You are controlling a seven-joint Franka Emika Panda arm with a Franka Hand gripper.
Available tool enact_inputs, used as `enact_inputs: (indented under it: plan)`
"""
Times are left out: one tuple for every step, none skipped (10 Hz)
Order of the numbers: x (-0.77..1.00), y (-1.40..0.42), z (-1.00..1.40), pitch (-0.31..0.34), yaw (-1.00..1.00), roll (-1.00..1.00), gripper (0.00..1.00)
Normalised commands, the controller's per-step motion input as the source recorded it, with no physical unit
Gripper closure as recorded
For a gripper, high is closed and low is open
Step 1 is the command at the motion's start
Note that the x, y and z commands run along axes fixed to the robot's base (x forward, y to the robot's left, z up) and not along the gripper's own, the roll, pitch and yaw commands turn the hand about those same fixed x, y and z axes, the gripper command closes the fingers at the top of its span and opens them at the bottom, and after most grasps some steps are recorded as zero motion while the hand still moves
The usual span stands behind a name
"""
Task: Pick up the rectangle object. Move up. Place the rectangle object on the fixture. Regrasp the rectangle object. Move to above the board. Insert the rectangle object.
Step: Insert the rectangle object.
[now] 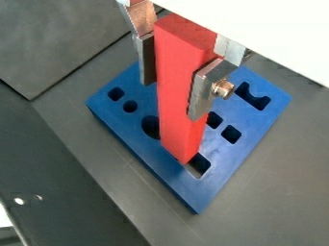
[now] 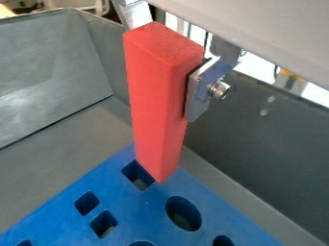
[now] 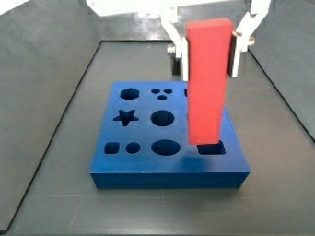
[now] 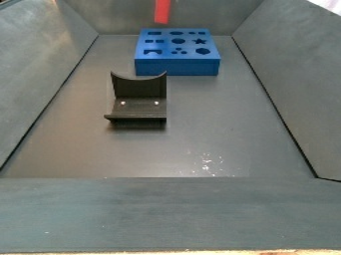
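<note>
I have the gripper (image 3: 212,41) up high at the far end of the workspace, pointing straight down. Its two flat silver fingers (image 1: 202,88) are clamped on opposite faces of the upper part of the rectangle object (image 1: 180,91), which hangs upright between them. In both wrist views a screw head shows on the near finger plate. The rest of my arm is out of frame.

The gripper (image 3: 209,39) holds the rectangle object (image 3: 209,83) upright over the board (image 3: 135,166), behind the fixture (image 4: 136,101).
</note>
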Motion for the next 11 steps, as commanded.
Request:
enact_inputs:
  plan:
    - [0.10,-0.06,-0.09,0.000,0.00,0.08,1.00]
    - [0.21,-0.04,-0.11,-0.006,0.00,0.06,1.00]
    - [0.27,0.00,-0.19,-0.023,0.02,0.22,1.00]
    - [0.35,0.00,-0.27,-0.034,0.04,0.37,1.00]
    - [0.39,-0.04,-0.27,-0.051,0.00,0.36,1.00]
    - [0.33,-0.04,-0.17,0.000,0.00,0.29,1.00]
    - [0.10,-0.01,0.00,0.000,0.00,0.03,1.00]
    - [0.02,-0.02,0.00,0.000,0.00,0.00,1.00]
    - [0.08,-0.09,-0.08,0.000,0.00,0.07,1.00]
    - [0.09,-0.09,-0.15,0.000,0.00,0.11,1.00]
    - [0.00,0.00,-0.02,0.000,0.00,0.00,1.00]
